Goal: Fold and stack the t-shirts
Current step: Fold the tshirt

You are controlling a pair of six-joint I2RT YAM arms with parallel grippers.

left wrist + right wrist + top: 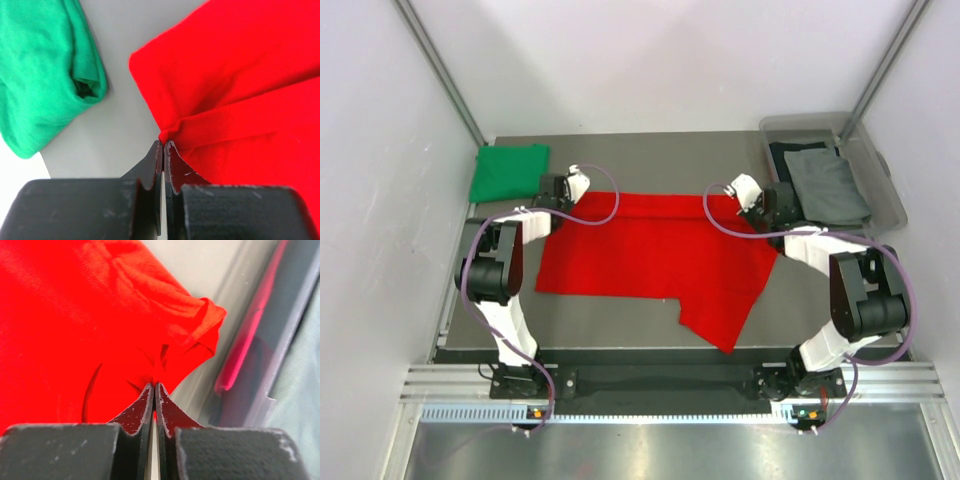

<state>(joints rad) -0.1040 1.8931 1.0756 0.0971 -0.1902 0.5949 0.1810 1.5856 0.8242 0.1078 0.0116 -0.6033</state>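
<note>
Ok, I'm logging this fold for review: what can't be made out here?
Top view: dark shirt in the bin, mostly covered by the grey shirt.
Left wrist view: green t-shirt, cut off by the left edge.
Right wrist view: bin blurred, cut off at right.

The red t-shirt lies spread flat across the middle of the table, with one flap jutting toward the near right. A green t-shirt sits folded at the far left, close beside it. A grey t-shirt lies over a dark t-shirt in the clear bin at the far right.
</note>
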